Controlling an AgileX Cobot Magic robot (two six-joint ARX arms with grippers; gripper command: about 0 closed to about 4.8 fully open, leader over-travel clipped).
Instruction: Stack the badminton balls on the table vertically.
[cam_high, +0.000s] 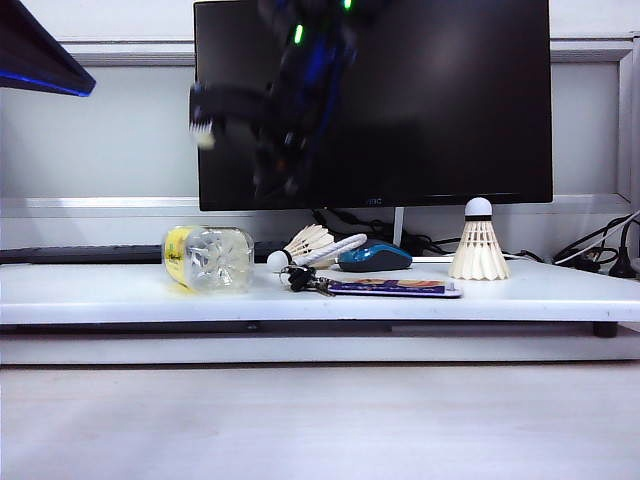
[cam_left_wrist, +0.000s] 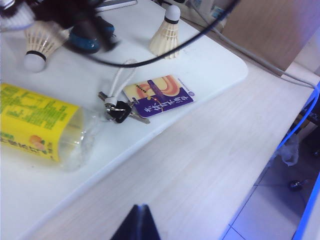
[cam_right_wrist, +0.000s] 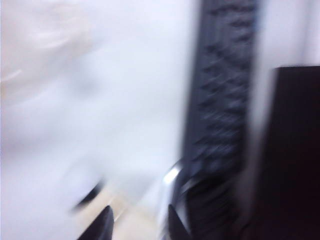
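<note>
One badminton ball (cam_high: 478, 250) (cam_left_wrist: 166, 35) stands upright, cork up, at the right of the white table (cam_high: 100, 290). The other badminton ball (cam_high: 308, 242) (cam_left_wrist: 41, 42) lies on its side near the middle, cork towards the bottle. My right gripper (cam_high: 205, 115) (cam_right_wrist: 140, 220) hangs blurred in front of the monitor, well above the bottle and clear of both balls. Its jaws stand apart and I see nothing held between them. My left gripper (cam_left_wrist: 141, 207) is shut and empty, hovering off the table's front edge over the wood surface.
A clear bottle (cam_high: 208, 258) with a yellow label lies at the left. A white cord with keys and a purple card (cam_high: 390, 288) lies in front of a blue mouse (cam_high: 373, 257). The black monitor (cam_high: 450, 100) stands behind, with cables (cam_high: 600, 255) at the right.
</note>
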